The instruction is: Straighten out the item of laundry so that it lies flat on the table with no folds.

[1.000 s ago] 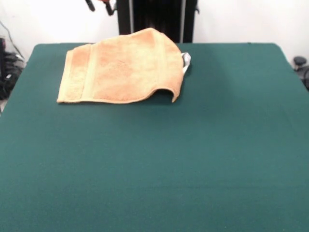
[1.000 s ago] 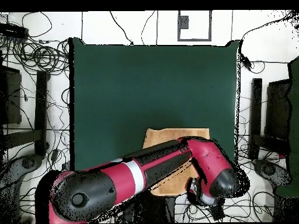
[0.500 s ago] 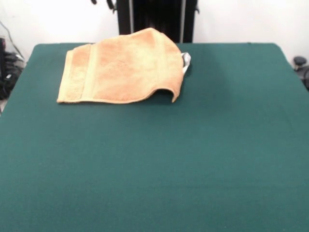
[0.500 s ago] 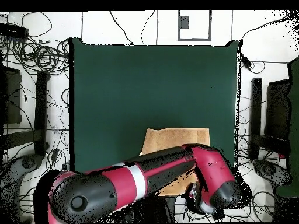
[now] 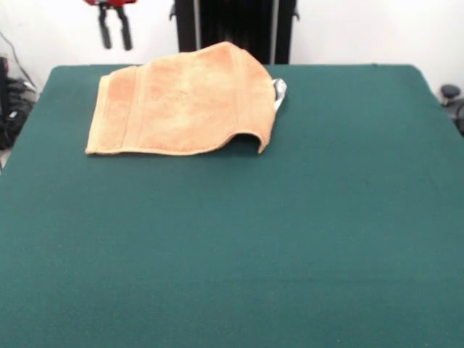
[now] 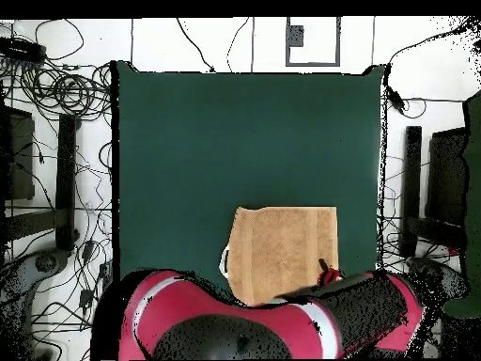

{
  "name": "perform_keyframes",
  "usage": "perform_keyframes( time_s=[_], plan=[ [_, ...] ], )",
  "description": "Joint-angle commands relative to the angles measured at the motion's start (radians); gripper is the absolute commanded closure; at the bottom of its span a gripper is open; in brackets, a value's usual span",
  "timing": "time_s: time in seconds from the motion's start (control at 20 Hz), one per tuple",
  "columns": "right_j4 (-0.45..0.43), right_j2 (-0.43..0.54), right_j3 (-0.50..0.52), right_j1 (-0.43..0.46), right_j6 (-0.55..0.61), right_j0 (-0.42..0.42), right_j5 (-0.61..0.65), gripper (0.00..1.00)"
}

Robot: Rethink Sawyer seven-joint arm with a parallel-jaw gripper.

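Front view, left to right. The hand [image 5: 116,35] hangs at the top left, above and behind the desk's far left corner, clear of the cloth. Its two dark fingers [image 5: 106,33] point straight down, parallel, with a wide gap between them and nothing in it. A red fitting sits above them at the frame edge.

The towel [image 5: 181,101] lies on the far half of the desk [image 5: 290,232], left of centre. It is golden-tan terry with a nubby pile. A woven border band [image 5: 133,109] runs near its left edge. The left edge lies flat. The right side is not flat: it bulges up, and the near right corner curls under, casting a shadow. A small white tag [image 5: 280,90] pokes out at the right edge. The desk surface is dark green and felt-like.

Overhead view: the red and black arm [image 6: 282,324] spans the bottom edge and covers the towel's [image 6: 282,246] lower corner.
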Motion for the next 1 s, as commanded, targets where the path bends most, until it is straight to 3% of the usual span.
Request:
perform_keyframes(
  time_s=[0.05, 0.3, 0.5, 1.0],
  plan=[
    [0.236, 0.21, 0.046, -0.075, -0.659, -0.026, 0.006, 0.0],
    [0.236, 0.22, 0.017, -0.069, -0.68, -0.029, -0.006, 0.0],
    [0.271, 0.283, -0.002, -0.077, -0.819, -0.089, -0.105, 0.0],
    [0.099, 0.426, -0.106, -0.055, -0.836, -0.146, -0.301, 0.0]
  ],
)
